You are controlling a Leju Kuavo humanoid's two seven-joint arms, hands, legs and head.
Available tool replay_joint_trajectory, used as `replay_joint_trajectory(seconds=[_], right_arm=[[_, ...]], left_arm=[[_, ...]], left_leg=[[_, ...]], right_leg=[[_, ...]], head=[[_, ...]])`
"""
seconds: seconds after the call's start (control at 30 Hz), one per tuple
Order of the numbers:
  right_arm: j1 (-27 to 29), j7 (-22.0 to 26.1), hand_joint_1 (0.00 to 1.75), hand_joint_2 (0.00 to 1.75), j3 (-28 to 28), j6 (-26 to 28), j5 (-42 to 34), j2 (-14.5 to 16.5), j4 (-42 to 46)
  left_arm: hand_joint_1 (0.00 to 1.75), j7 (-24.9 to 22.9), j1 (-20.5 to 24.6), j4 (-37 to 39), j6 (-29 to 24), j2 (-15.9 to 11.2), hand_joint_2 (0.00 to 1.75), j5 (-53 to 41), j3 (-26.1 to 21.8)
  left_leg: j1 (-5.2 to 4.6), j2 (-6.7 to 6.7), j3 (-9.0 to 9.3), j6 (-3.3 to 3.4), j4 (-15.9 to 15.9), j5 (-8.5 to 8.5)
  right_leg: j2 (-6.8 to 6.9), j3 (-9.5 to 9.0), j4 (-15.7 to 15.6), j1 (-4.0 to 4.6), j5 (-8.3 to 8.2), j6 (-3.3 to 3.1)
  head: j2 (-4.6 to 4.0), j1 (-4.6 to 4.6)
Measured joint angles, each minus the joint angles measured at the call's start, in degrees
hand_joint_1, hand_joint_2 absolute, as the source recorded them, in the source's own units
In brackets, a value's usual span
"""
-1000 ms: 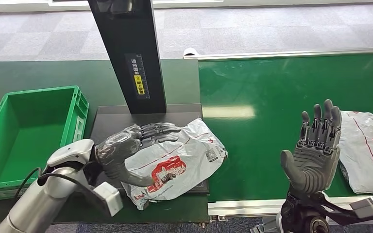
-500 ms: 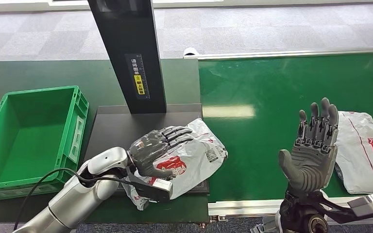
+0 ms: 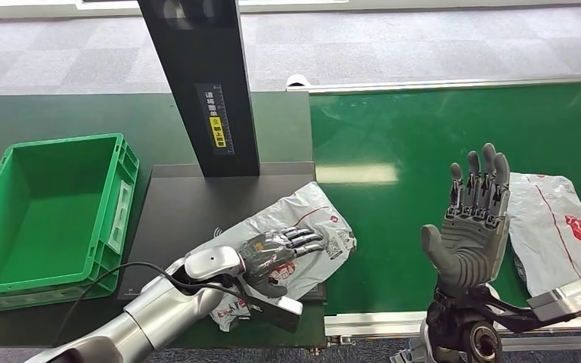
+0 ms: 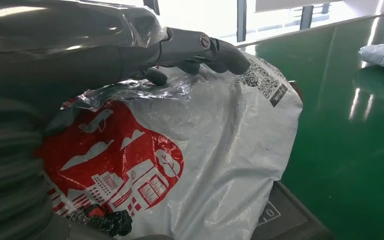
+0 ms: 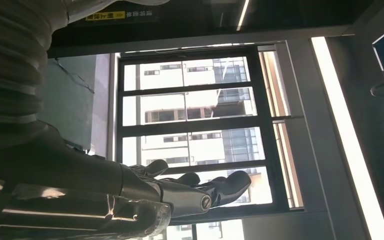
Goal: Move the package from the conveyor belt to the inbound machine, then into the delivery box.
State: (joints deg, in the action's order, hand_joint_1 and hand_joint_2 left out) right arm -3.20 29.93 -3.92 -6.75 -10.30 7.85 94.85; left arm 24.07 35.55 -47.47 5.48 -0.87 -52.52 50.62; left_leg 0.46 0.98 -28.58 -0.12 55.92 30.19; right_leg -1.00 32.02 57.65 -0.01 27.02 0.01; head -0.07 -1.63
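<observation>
A crumpled white plastic package (image 3: pixel 312 221) with a red print lies on the black platform (image 3: pixel 185 204) of the inbound machine, its right end hanging over the green conveyor belt (image 3: pixel 408 144). My left hand (image 3: pixel 276 255) rests flat on the package's near part, fingers stretched across its top and thumb on the near side. The left wrist view shows those fingers (image 4: pixel 200 45) lying along the package (image 4: pixel 210 150). My right hand (image 3: pixel 473 219) is raised over the belt's near edge, fingers apart and pointing up, holding nothing; in the right wrist view its fingers (image 5: pixel 190 190) stand against windows.
A second white package (image 3: pixel 560 231) lies on the belt just right of my right hand. The machine's black post (image 3: pixel 204 83) rises behind the platform. A green delivery box (image 3: pixel 45 204) stands left of the platform, with nothing in it.
My left hand has come down from above the package's left side onto its near middle, the forearm swinging in underneath. The right hand and the second package have both drifted slightly left.
</observation>
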Motion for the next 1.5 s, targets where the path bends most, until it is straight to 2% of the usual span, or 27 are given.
replay_joint_trajectory(seconds=[0.2,0.23,0.33,0.37,0.7,1.0,1.07,1.13,1.3,1.4,1.5], right_arm=[[-0.68,0.05,0.00,1.75,-0.15,-0.07,-0.12,0.00,-0.79],[-0.80,0.06,0.00,1.75,-0.16,-0.07,-0.13,0.00,-0.91],[-1.03,0.10,0.00,1.75,-0.31,-0.07,-0.21,0.00,-1.26],[-1.08,0.13,0.00,1.75,-0.38,-0.07,-0.26,0.00,-1.37],[-1.11,0.67,0.00,1.75,-1.02,0.16,-0.80,0.00,-1.76],[-1.09,0.77,0.00,1.75,-1.02,0.23,-0.84,-0.01,-1.82],[-0.99,0.85,0.00,1.75,-1.01,0.28,-0.93,-0.10,-1.96],[-0.81,0.94,0.00,1.75,-0.98,0.33,-1.03,-0.24,-2.08],[0.22,1.08,0.00,1.75,-0.77,1.15,-0.99,-0.32,-1.68],[1.59,1.15,0.00,1.75,-0.10,1.56,-0.87,-0.27,-0.40],[2.90,1.22,0.00,1.75,0.66,1.77,-0.58,0.00,1.17]], left_arm=[[0.01,0.08,2.70,5.87,-0.97,2.76,1.75,-1.16,1.92],[0.39,0.04,3.07,6.65,-1.12,3.13,1.75,-1.38,2.21],[1.68,-0.01,3.76,8.63,-1.64,3.99,1.75,-1.67,2.91],[1.75,-0.01,3.84,9.17,-1.80,4.19,1.75,-1.67,3.10],[1.75,-0.15,4.47,10.88,-2.64,4.61,1.75,-1.64,4.17],[1.75,3.09,4.91,9.93,1.15,4.11,1.75,2.40,4.00],[1.75,5.44,4.19,2.76,8.50,1.09,1.75,11.18,2.98],[1.75,7.39,3.05,-8.17,14.99,-3.17,1.75,21.72,1.14],[1.75,7.74,1.56,-26.61,11.67,-7.78,1.75,29.60,-5.78],[1.75,7.76,0.00,-37.29,8.04,-8.59,1.75,30.55,-12.63],[1.75,7.81,-1.82,-45.71,4.04,-8.27,1.75,29.60,-19.51]], left_leg=[[-0.04,0.26,0.22,0.08,-0.01,-0.05],[-0.06,0.34,0.27,0.11,-0.02,-0.07],[-0.15,0.46,0.38,0.21,-0.02,-0.15],[-0.18,0.47,0.41,0.23,-0.02,-0.17],[-0.26,0.35,0.45,0.23,-0.02,-0.29],[-0.23,0.35,0.30,0.22,-0.02,-0.29],[-0.22,0.33,0.13,0.18,-0.02,-0.34],[-0.22,0.31,-0.07,0.14,-0.02,-0.40],[-0.22,0.29,-0.22,0.15,-0.01,-0.42],[-0.23,0.28,-0.30,0.15,-0.01,-0.41],[-0.23,0.26,-0.33,0.15,-0.01,-0.39]], right_leg=[[0.27,-0.41,-0.02,-0.09,0.02,0.04],[0.34,-0.48,-0.03,-0.12,0.02,0.05],[0.46,-0.65,-0.04,-0.19,0.01,0.09],[0.47,-0.68,-0.04,-0.20,-0.01,0.11],[0.42,-0.58,-0.03,-0.25,-0.15,0.19],[0.40,-0.40,-0.02,-0.21,-0.15,0.19],[0.35,-0.22,-0.01,-0.20,-0.17,0.15],[0.32,-0.01,0.01,-0.19,-0.20,0.12],[0.31,0.13,0.01,-0.20,-0.20,0.12],[0.31,0.23,0.01,-0.20,-0.20,0.12],[0.31,0.27,0.01,-0.20,-0.20,0.12]], head=[[0.00,0.02],[0.01,0.02],[0.01,0.01],[0.01,0.02],[0.01,0.01],[0.02,0.01],[0.02,-0.01],[0.02,-0.01],[0.01,0.01],[0.01,0.01],[0.01,0.00]])
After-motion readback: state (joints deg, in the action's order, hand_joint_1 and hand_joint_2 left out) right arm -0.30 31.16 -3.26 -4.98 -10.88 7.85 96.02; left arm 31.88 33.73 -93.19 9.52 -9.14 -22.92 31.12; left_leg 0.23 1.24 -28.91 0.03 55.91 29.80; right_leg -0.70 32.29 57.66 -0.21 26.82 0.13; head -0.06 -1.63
